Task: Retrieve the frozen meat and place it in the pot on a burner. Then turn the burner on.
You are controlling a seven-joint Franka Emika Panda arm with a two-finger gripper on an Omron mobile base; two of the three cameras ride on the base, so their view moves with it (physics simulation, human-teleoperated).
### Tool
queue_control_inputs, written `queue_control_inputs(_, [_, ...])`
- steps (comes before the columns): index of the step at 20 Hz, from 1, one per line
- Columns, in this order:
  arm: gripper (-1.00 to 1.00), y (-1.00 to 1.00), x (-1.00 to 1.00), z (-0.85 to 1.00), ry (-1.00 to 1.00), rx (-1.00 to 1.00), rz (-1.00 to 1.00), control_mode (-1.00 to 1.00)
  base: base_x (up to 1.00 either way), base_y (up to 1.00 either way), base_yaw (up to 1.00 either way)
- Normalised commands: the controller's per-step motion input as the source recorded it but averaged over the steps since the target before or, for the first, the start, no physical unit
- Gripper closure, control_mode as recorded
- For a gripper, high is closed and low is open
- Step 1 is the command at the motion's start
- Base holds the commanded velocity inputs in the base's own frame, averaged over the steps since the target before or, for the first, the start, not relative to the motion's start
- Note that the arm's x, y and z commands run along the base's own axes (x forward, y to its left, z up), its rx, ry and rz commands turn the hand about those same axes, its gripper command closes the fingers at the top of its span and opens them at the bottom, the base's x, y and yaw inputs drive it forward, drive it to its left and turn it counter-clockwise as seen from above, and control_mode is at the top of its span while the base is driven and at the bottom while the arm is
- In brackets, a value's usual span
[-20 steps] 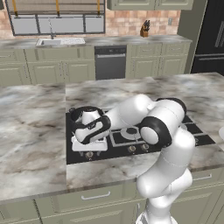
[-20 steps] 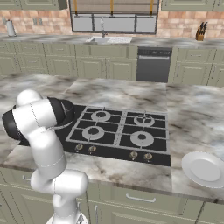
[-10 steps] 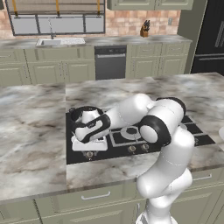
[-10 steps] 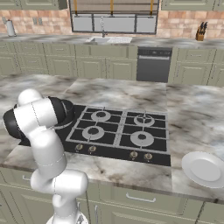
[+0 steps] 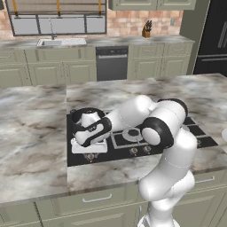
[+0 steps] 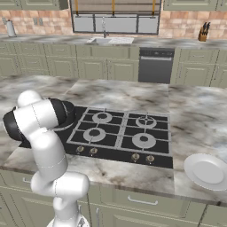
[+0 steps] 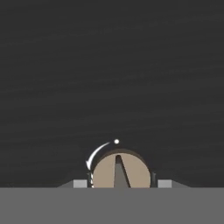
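My island countertop (image 5: 31, 133) is grey-brown veined marble, stretching wide to the left of the black cooktop (image 6: 128, 153) set into it. At the cooktop's left end sits the pot (image 5: 88, 116), dark and round, on the flat black burner (image 6: 71, 126); I cannot tell whether the meat is inside it. My arm (image 5: 164, 133) bends down over that left end, and my gripper (image 5: 90, 146) presses low at the near edge of the cooktop, just in front of the pot. In the hand view my fingertips (image 7: 79, 183) sit close on either side of a round tan knob (image 7: 121, 171), clamped onto it, with a white curved arrow and a dot beside it on the dark panel. Further right are four grated burners (image 6: 120, 130) with pale caps, and a row of small knobs (image 6: 142, 158) along the near edge. On the marble at the near right lies a white plate (image 6: 207, 172). Across the room, the far counter carries a sink (image 5: 61, 42) under a window (image 5: 57, 17), a dark dishwasher (image 5: 111, 63) among pale green cabinets (image 5: 155, 66), a knife block (image 5: 146, 30) against the brick wall, and a black refrigerator (image 5: 215, 35) at far right.
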Motion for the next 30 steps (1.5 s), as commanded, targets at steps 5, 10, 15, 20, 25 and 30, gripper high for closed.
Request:
queue_control_inputs(5, [1.00,0.00,-0.06,0.00,0.00,0.00,0.00,-1.00,0.00,0.00,0.00])
queue_control_inputs(10, [1.00,0.00,0.00,-0.16,-0.07,0.00,0.15,-1.00,0.00,0.00,0.00])
queue_control_inputs(15, [1.00,0.00,0.00,-0.18,-0.09,-0.01,0.27,-1.00,0.00,0.00,0.00])
queue_control_inputs(20, [1.00,0.00,0.00,-0.15,-0.06,0.00,0.27,-1.00,0.00,0.00,0.00])
queue_control_inputs(25, [1.00,0.00,0.00,-0.14,-0.04,0.00,0.29,-1.00,0.00,0.00,0.00])
queue_control_inputs(30, [1.00,0.00,0.00,-0.17,-0.04,0.00,0.30,-1.00,0.00,0.00,0.00])
